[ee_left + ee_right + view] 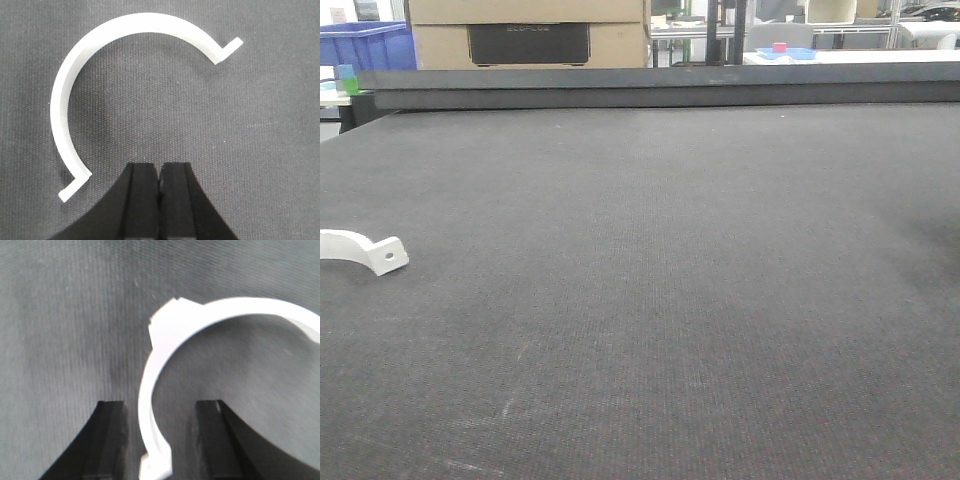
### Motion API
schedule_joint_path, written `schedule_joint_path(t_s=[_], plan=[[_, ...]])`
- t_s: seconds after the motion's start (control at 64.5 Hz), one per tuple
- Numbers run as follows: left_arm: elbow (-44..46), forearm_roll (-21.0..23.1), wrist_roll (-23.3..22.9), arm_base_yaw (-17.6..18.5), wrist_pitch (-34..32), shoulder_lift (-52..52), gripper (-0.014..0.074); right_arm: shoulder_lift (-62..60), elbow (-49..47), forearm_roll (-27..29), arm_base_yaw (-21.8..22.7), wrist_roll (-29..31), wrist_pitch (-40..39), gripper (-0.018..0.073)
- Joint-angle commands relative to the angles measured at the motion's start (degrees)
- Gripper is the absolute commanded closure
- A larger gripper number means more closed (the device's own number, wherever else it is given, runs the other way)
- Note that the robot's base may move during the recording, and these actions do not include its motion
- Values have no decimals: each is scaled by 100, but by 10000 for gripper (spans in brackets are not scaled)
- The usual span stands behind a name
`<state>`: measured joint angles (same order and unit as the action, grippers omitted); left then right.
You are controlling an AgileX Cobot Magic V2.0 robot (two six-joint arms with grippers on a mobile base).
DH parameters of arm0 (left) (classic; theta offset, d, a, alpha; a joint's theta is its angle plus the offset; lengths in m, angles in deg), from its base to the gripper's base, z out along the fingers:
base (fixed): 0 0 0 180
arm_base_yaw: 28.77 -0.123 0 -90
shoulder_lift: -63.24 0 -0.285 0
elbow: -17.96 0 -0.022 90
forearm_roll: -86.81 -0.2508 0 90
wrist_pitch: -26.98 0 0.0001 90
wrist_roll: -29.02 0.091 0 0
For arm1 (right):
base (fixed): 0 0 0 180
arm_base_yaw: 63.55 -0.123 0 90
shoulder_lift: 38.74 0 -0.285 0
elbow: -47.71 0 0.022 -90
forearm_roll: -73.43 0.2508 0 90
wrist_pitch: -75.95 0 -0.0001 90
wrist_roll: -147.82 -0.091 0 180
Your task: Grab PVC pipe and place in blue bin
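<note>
A white curved PVC pipe piece (360,250) lies on the dark mat at the far left of the front view, its flat tab with one round hole pointing right. In the left wrist view a white C-shaped PVC pipe piece (59,100) lies flat on the mat. My left gripper (160,167) is shut and empty just below its open side, not touching it. In the right wrist view another white curved piece (165,335) runs between the fingers of my open right gripper (160,402), with gaps on both sides. A blue bin (365,45) stands beyond the table's far left.
A dark mat (670,300) covers the table. A raised dark ledge (660,88) runs along its far edge. Behind it stand a cardboard box (525,35) and a blue tray (785,52) holding a red item. Neither arm shows in the front view.
</note>
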<state>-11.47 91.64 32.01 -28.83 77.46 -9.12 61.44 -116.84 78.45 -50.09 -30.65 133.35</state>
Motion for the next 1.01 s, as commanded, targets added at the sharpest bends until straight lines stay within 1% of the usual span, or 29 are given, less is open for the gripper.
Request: schedule_joint_path(t_s=[0.0, 0.325, 0.449, 0.635, 0.744, 0.852, 0.883, 0.914, 0.945, 0.992], plan=[[50, 58, -22, -22, -91, 15, 707, 200, -59, 35, 3, 5, -22, 358], [50, 58, -22, -22, -167, 15, 707, 443, -59, 35, 3, -62, -426, 359], [50, 58, -22, -22, -178, 15, 707, 520, -73, 35, 3, -346, -454, 359], [50, 58, -22, -22, -178, 15, 707, 689, -108, 35, 3, -358, -383, 363], [50, 116, -22, -22, -178, 15, 707, 689, -110, 35, 3, -358, -383, 424], [50, 129, -22, -22, -178, 15, 707, 689, -170, 35, 3, -358, -383, 570], [50, 140, -47, -22, -178, 15, 707, 689, -184, 35, 3, -358, -372, 634], [50, 140, -127, -22, -178, 15, 707, 689, -223, 35, 3, -358, -335, 686], [50, 140, -340, -22, -178, 15, 707, 689, -259, 35, 3, -358, -289, 730], [50, 72, -639, -22, -192, 15, 707, 689, -332, 35, 3, -358, -173, 720]])
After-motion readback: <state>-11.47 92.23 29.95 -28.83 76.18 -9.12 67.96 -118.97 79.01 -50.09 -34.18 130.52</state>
